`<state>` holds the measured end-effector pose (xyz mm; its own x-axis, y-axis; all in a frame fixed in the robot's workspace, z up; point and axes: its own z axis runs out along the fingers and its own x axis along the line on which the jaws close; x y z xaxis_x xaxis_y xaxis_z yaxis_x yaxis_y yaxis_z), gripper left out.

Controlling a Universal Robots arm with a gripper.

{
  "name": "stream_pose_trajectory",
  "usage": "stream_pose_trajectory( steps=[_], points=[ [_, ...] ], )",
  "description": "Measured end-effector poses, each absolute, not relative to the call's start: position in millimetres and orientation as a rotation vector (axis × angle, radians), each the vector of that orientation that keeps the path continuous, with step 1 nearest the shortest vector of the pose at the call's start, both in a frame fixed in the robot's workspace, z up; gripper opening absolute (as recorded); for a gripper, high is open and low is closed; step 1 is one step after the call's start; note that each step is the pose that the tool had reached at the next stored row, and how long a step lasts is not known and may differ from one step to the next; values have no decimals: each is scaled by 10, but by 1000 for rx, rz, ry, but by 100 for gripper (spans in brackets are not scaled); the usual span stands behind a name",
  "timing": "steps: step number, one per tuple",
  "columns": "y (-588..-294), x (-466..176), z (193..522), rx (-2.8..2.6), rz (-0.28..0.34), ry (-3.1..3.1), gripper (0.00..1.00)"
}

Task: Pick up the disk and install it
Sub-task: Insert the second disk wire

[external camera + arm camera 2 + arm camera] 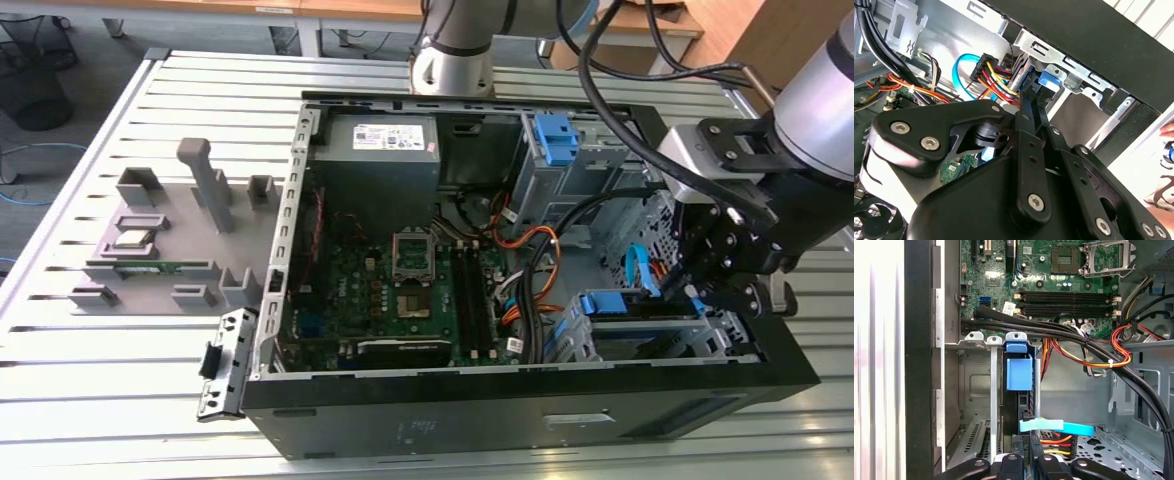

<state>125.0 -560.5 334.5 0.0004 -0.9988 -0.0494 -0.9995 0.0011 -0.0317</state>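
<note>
1. The disk (1019, 390), edge-on in its blue bracket, sits in the metal drive cage (638, 335) at the front corner of the computer case (534, 400), on the exterior view's right. It looks seated or nearly so, though I cannot tell how deep.
2. The hand (727, 290) hangs just beside the cage, over its cable end. Its fingers are nearly together.
3. Risk: the orange, yellow and red power wires (1056, 442) and the light-blue data cable (1056, 427) lie right at the disk's end. A sideways move could snag them or pull a plug loose.
4. Risk: if the bracket is not fully clicked in, a nudge could tilt the disk in the cage.
5. The first wrist view shows the disk's slot and the motherboard (1054, 275) beyond. The second wrist view shows the cable plug (985, 67) near the bracket. The exterior view shows the whole case on the table (80, 380).
</note>
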Motion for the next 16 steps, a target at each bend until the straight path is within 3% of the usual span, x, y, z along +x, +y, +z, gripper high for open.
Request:
stream_pose_trajectory(
  steps=[16],
  points=[
    [-5605, 1250, 3301, -2180, 19, 2181, 18]
  ],
)
